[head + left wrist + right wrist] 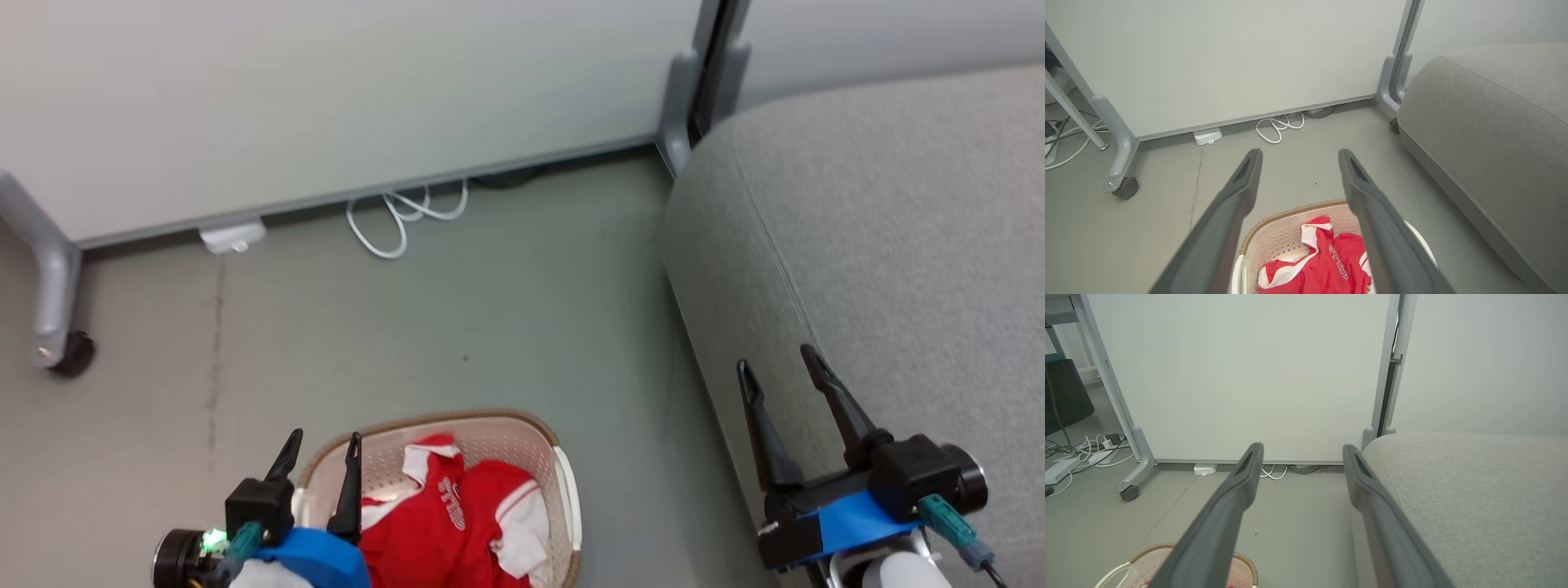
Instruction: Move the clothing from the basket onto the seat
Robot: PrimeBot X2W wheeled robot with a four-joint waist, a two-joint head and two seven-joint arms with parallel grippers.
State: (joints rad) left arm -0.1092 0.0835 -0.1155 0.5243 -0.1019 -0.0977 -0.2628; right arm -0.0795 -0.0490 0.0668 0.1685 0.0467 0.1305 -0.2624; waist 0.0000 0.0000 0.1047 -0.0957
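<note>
Grey floor (490, 327) runs from me out to a pale partition panel (326, 98) at the far side, where a white cable (400, 220) lies looped along its foot beside a small white box (233, 237). One of the panel's legs ends in a dark caster (73, 355) at the far left.

Near me on the floor sits the basket (490, 418), cream with a brown rim and perforated walls. The clothing (457, 523) is bunched inside it, red with white trim, with some lettering showing on one fold.

My left gripper (324, 437) hangs over the basket's left rim, its two dark fingers spread apart with nothing between them, well clear of the red cloth.

On the right stands the seat (898, 245), a big light grey cushion with a stitched seam along its rounded edge, apart from the basket with bare floor between. My right gripper (775, 358) is over the seat's near left edge, fingers spread wide and empty; I cannot tell whether it touches the fabric.
</note>
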